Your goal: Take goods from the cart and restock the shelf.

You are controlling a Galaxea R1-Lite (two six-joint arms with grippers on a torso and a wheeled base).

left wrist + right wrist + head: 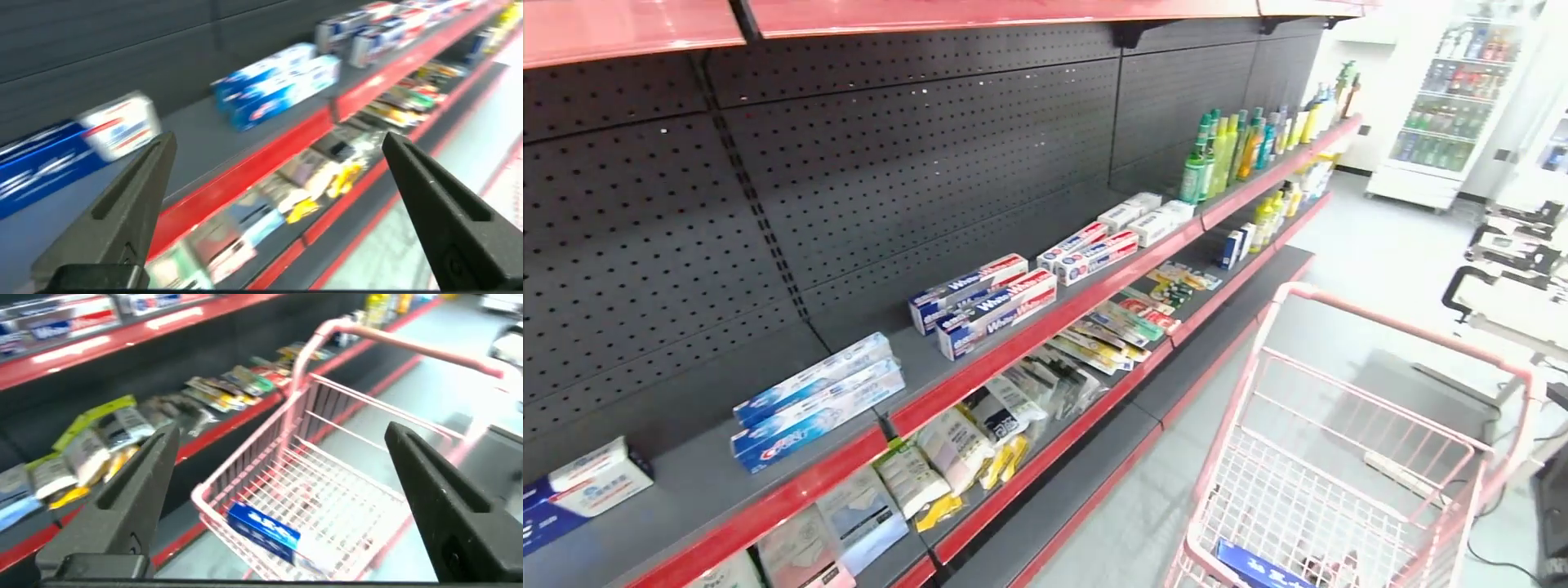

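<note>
The left gripper (278, 143) hangs before the shelf, its two dark fingers spread wide with nothing between them. On the dark metal shelf (1029, 335) with a red front edge lie, from the left, blue and white long cardboard boxes (817, 400) in small stacks, then white boxes (1143, 214), then green and yellow plastic bottles (1217, 155). The board below holds flat packets (956, 441). At the right stands the pink wire cart (1405, 331); in its basket lies one blue rectangular box (1258, 567). The right gripper (282, 433) faces the cart, its fingers also wide apart and holding nothing.

I'm watching my left jaws standing wide apart, gripping nothing; my right jaws are gaping likewise, empty.
</note>
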